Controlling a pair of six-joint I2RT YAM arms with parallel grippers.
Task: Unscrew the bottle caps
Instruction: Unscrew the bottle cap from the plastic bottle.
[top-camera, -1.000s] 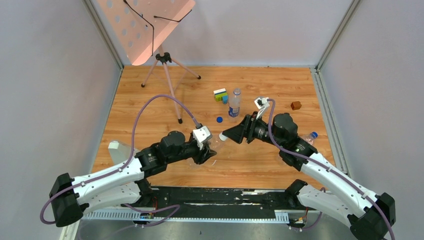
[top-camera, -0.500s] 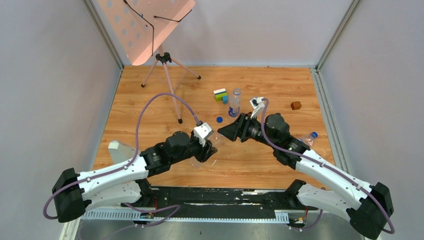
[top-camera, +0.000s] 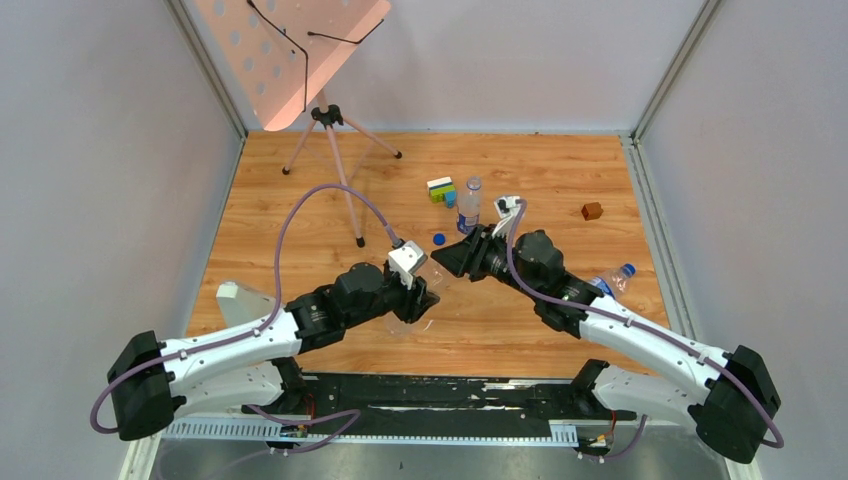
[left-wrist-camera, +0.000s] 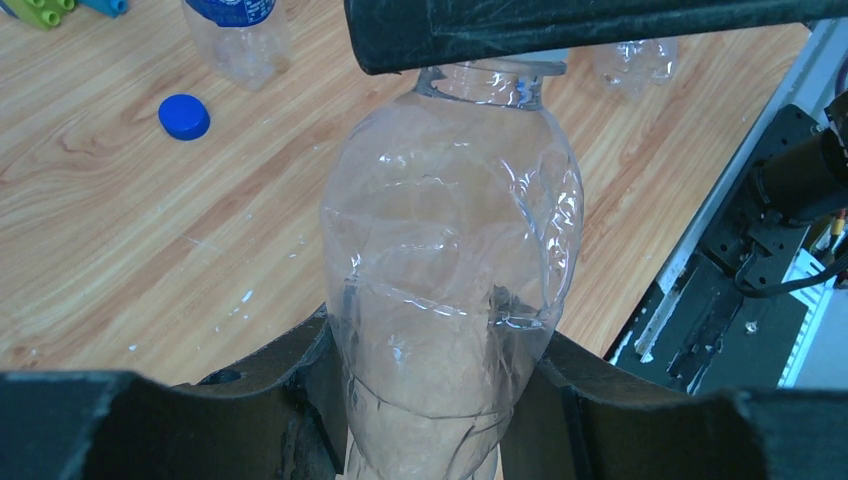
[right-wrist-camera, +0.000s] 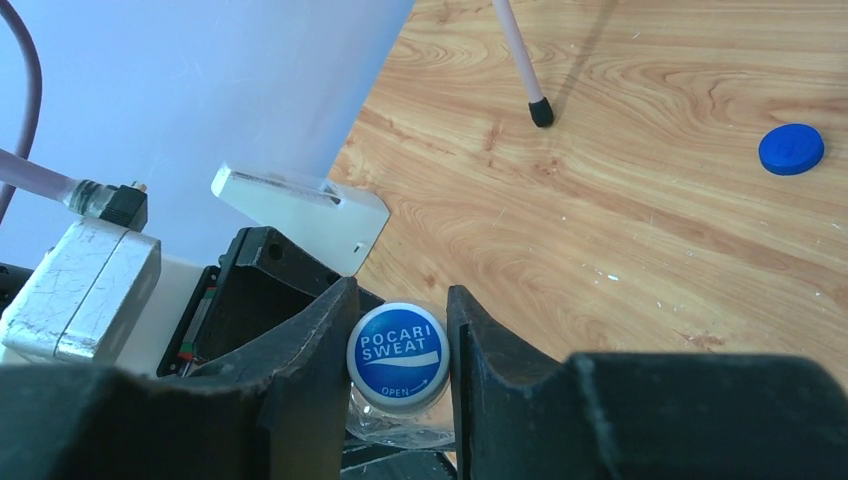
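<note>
The step in hand is the unscrewing itself. The left hand (top-camera: 418, 293) grasps a clear bottle (left-wrist-camera: 450, 250) by its body, held over the counter (top-camera: 300, 220) near its 6 o'clock edge, neck pointing to 1 o'clock. The right hand (right-wrist-camera: 398, 320) is clenched on its blue cap (right-wrist-camera: 398, 357), a finger pressed to each side.

Next, I judge, the right wrist must twist while the left holds firm. The thin wall may crumple or slip.

A loose cap (top-camera: 438, 239) lies at 12 o'clock from the held bottle. A labelled bottle (top-camera: 469, 208) stands at 1 o'clock, with blocks (top-camera: 441, 190) just beyond. A third bottle (top-camera: 615, 277), capped, stands at 3 o'clock behind the right arm. A cube (top-camera: 592, 211) and a tripod (top-camera: 330, 150) stand well apart. Nothing blocks the twist.
</note>
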